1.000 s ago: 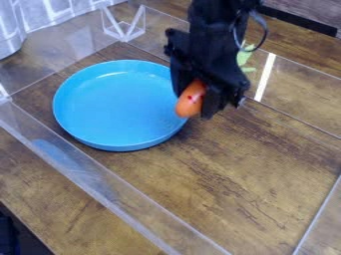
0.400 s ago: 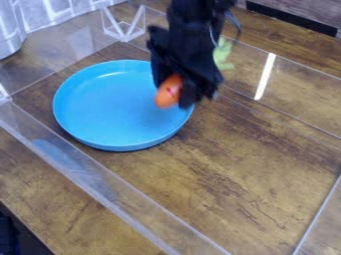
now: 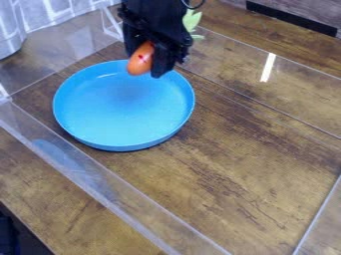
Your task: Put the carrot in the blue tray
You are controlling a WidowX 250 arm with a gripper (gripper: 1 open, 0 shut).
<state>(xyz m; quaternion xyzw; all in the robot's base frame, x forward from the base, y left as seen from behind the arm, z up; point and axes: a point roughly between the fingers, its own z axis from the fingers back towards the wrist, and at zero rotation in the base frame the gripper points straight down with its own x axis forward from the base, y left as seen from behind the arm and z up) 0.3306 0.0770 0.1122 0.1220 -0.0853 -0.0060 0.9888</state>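
Carrot (image 3: 140, 59) & gripper (image 3: 156, 57) moved left/back since earlier, now by blue tray's (image 3: 124, 106) far rim. Gripper's clamped on carrot; if released w/o centering, might hit rim & roll off.

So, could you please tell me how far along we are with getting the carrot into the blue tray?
Done: the carrot is off the table, gripped in the jaws. In hand: it appears over the far edge of the blue tray, though one view can't settle its height. Left: lowering it onto the tray and letting go.
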